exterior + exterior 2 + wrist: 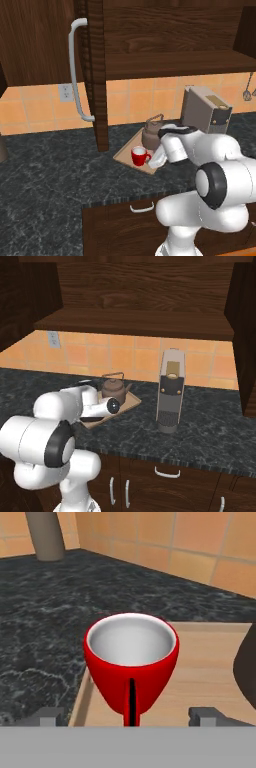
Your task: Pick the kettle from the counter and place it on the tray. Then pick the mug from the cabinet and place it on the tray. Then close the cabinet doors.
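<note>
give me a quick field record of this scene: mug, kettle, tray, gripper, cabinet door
mug: small red mug with white inside, upright on the tray's corner
kettle: squat brownish-grey metal kettle, on the tray behind the mug
tray: flat light-tan wooden board, on the dark marbled counter
gripper: open, fingertips either side of the mug
cabinet door: dark wood door, open

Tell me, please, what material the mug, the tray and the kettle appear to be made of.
The mug looks like glazed ceramic: glossy red outside, smooth white inside. The tray looks like light unfinished wood, matte tan with faint grain. The kettle seems to be dull metal, brownish-grey with a thin arched handle, though the rendering leaves this uncertain.
</note>
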You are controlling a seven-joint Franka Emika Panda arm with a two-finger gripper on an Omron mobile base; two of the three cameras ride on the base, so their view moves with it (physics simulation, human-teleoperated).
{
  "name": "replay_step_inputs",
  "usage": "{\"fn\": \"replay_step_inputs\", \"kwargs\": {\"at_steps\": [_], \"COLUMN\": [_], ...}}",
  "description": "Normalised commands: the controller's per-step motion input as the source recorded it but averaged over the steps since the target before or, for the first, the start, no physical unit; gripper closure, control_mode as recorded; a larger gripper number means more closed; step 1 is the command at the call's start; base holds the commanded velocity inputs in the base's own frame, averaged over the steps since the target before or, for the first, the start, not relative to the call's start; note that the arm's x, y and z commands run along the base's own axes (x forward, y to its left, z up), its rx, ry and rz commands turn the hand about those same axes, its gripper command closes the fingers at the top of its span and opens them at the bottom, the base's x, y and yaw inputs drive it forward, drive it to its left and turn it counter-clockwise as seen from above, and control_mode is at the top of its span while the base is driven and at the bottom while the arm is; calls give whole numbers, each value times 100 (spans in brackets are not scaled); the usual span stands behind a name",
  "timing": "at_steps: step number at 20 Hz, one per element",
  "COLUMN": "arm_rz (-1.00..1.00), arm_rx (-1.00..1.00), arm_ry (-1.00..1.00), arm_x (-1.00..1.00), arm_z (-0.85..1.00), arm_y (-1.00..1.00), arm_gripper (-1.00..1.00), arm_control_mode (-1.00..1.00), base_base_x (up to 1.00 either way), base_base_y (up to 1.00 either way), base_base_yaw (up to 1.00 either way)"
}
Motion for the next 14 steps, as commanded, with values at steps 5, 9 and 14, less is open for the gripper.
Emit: {"fn": "replay_step_inputs", "kwargs": {"at_steps": [5, 9, 14], "arm_rz": [0, 0, 4], "arm_rx": [3, 5, 2], "arm_ry": [0, 0, 0], "arm_x": [-22, -31, -55], "arm_z": [71, 85, 69], "arm_y": [-6, -6, -4], "arm_gripper": [-100, -100, -100], "arm_control_mode": [-100, -100, -100], "base_base_x": [0, 0, 0], "base_base_y": [0, 0, 0], "base_base_yaw": [0, 0, 0]}}
